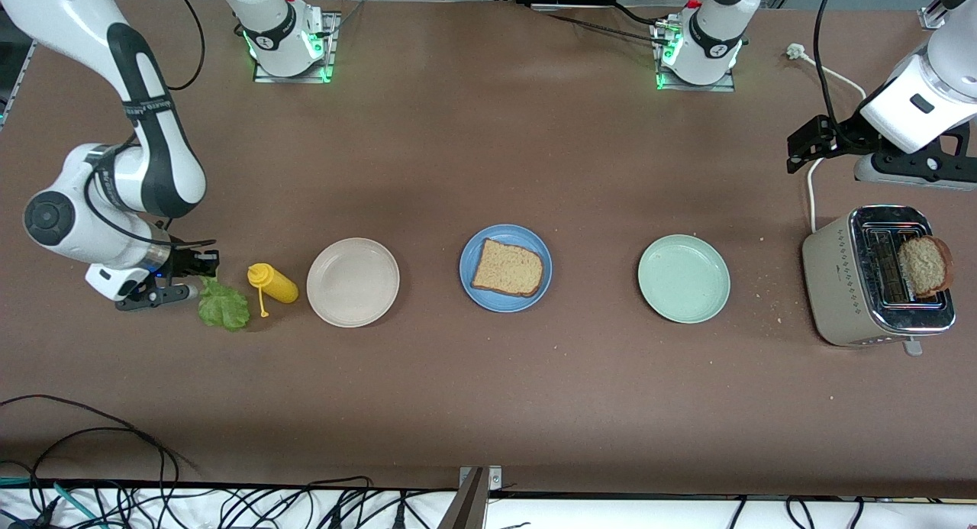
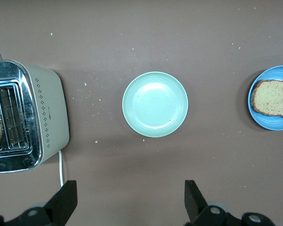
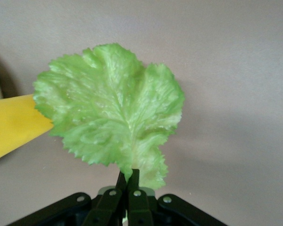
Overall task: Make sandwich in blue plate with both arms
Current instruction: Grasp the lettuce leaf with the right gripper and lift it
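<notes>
Brown desk [image 1: 488, 376], crumbs; bread slice [image 1: 507, 268] on blue plate [image 1: 469, 285]. Right claw [image 3: 127, 181] pinches lettuce leaf [image 3: 108, 108]; left claw [image 2: 129, 200] wide open, empty.

bread slice [image 1: 507, 268] flat on blue plate [image 1: 472, 248], lettuce leaf [image 1: 224, 304] pinched

The flat table surface [image 1: 488, 391] is plain dull brown. The round plate [image 1: 469, 281] in the middle is medium blue, and the square bread slice [image 1: 507, 268] on it is light brown with a darker crust. The ruffled lettuce leaf [image 3: 108, 108] is bright green with pale veins. The plastic squeeze bottle [image 1: 273, 282] is yellow. One shallow plate [image 1: 353, 282] is beige-white, another shallow plate [image 2: 155, 104] is pale mint green. The metal toaster [image 1: 839, 281] is beige with a shiny silver top and a small dotted pattern on its side.
</notes>
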